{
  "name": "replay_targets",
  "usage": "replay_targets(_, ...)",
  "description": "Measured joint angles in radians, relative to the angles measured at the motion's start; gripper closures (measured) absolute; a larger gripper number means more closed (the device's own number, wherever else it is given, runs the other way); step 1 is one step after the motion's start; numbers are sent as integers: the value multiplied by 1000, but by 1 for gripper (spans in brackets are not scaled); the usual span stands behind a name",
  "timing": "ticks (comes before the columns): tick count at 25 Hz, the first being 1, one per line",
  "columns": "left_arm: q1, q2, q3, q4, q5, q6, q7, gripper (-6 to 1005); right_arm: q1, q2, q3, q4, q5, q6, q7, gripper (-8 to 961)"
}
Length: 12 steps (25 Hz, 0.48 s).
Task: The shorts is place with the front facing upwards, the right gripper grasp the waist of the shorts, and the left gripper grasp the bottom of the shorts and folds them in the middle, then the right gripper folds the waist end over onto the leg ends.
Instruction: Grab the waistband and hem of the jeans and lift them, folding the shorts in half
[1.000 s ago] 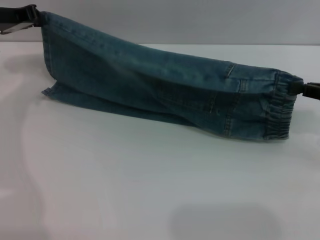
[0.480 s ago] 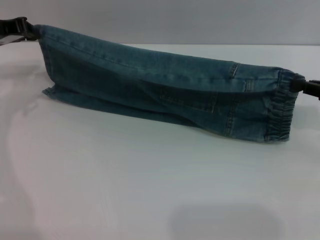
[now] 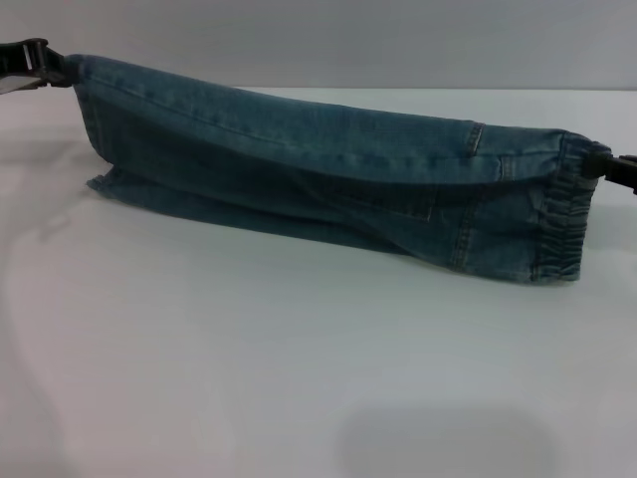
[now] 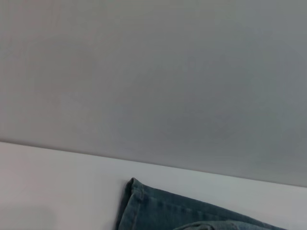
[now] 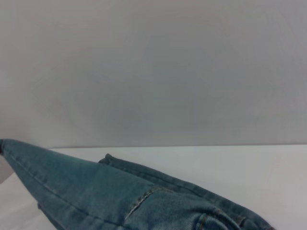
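The blue denim shorts (image 3: pixel 318 169) hang stretched between my two grippers above the white table (image 3: pixel 299 378), folded lengthwise, the lower edge resting on the table. At the far left my left gripper (image 3: pixel 45 66) is shut on the bottom of the shorts (image 3: pixel 95 110), the leg hems. At the far right my right gripper (image 3: pixel 602 167) is shut on the ruffled waist end (image 3: pixel 562 214). The left wrist view shows a hem corner of the shorts (image 4: pixel 144 211). The right wrist view shows the denim (image 5: pixel 96 191) running away from it.
A plain grey wall (image 3: pixel 348 40) stands behind the table. Bare white tabletop lies in front of the shorts. A faint shadow (image 3: pixel 448 443) falls near the front edge.
Both grippers have spread slightly outward and the left one has come down a little, pulling the shorts tauter and straighter. The waist end has shifted right.
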Motion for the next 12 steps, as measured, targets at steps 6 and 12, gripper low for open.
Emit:
replay_targets(6, 9, 3, -43, 31, -17, 50, 16, 886, 1, 7, 5, -3, 3, -2, -18, 952)
replay_targets(12, 23, 15, -63, 34, -46, 113, 26, 885, -3, 7, 4, -8, 3, -63, -46, 951)
